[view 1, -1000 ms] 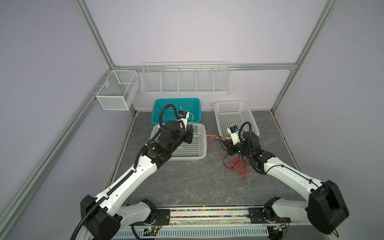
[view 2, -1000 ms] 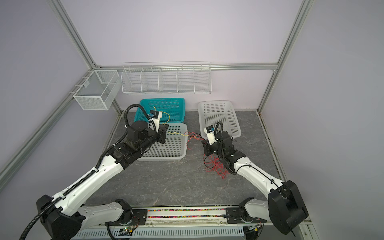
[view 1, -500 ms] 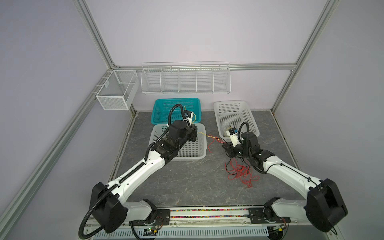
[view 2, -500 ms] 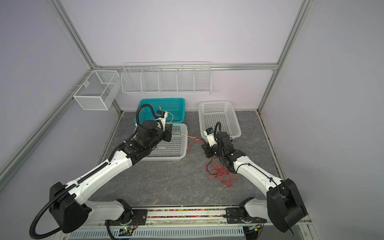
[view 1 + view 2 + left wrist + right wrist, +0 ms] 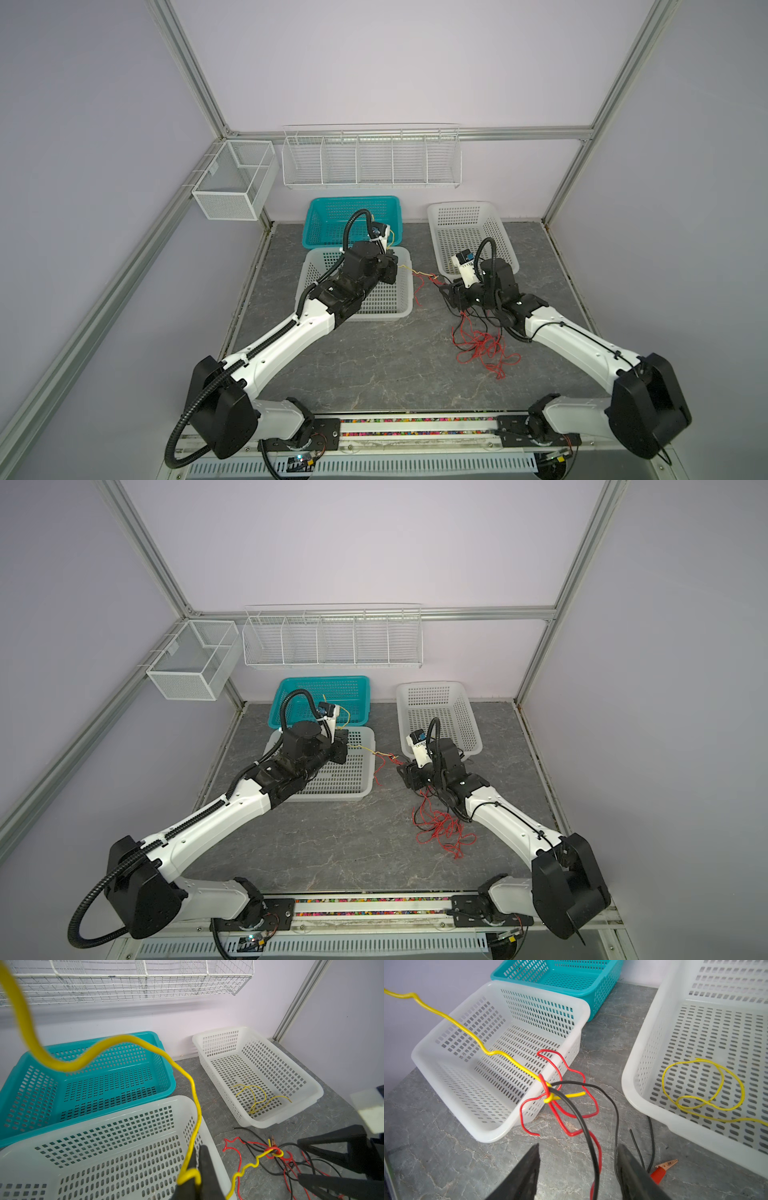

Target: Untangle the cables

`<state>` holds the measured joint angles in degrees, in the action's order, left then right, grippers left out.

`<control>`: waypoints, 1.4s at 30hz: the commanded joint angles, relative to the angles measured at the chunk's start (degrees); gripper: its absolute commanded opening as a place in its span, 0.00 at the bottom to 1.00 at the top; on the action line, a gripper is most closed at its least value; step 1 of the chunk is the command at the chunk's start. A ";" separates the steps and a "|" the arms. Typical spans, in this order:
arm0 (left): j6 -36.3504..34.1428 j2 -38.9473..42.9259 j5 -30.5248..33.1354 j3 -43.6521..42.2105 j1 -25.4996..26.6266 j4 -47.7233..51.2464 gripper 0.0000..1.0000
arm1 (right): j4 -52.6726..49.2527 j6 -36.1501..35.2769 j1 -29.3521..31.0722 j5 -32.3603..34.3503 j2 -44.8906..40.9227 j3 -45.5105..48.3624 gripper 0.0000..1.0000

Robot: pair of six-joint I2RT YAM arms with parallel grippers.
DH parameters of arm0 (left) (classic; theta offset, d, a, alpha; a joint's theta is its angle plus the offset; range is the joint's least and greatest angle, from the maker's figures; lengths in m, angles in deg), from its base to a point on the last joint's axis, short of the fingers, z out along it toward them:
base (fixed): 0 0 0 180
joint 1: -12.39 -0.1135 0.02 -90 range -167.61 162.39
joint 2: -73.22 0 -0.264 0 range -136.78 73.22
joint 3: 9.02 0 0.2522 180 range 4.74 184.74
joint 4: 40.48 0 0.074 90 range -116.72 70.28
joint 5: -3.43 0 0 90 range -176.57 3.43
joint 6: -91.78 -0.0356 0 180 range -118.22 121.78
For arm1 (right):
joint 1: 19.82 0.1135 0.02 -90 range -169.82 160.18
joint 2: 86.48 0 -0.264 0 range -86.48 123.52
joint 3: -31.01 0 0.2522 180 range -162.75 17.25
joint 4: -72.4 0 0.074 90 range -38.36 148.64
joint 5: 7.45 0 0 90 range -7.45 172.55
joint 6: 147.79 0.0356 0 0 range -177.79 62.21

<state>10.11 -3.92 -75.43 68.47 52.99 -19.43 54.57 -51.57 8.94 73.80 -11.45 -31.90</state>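
Right claw point(image 5: 579, 1145) newly apart around red and black cables point(image 5: 578, 1124); left claw point(image 5: 199, 1154) tight on yellow cable point(image 5: 195, 1105).

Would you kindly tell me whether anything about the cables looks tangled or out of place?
Yes: the yellow cable pinched in the left gripper is knotted round a red cable, with a black cable crossing there, beside the near white basket. The right gripper stands open, gripping nothing.

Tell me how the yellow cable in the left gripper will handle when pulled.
The yellow cable holds kinks and arcs unsupported, so likely springy, not limp. Knotted around the red cables, it will probably drag them along.
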 commanded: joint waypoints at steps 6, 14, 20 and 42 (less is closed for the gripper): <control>0.32 -2.35 -0.31 0.83 1.57 -2.01 0.00 | -2.11 -3.02 2.79 3.28 -1.20 -5.75 0.63; -0.06 -3.30 0.17 2.17 3.12 -1.86 0.00 | -1.97 -2.47 5.01 6.41 1.20 -7.08 0.53; -0.05 -3.67 -0.82 3.15 3.46 -1.57 0.00 | 2.50 -6.07 6.31 2.48 3.13 -6.76 0.63; -0.18 1.00 0.48 0.13 3.59 -4.26 0.65 | 12.24 -8.77 2.49 -6.52 12.17 -13.40 0.06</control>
<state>11.01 -6.26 -76.57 69.95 56.36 -22.12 63.02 -59.38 12.50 70.74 0.24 -43.17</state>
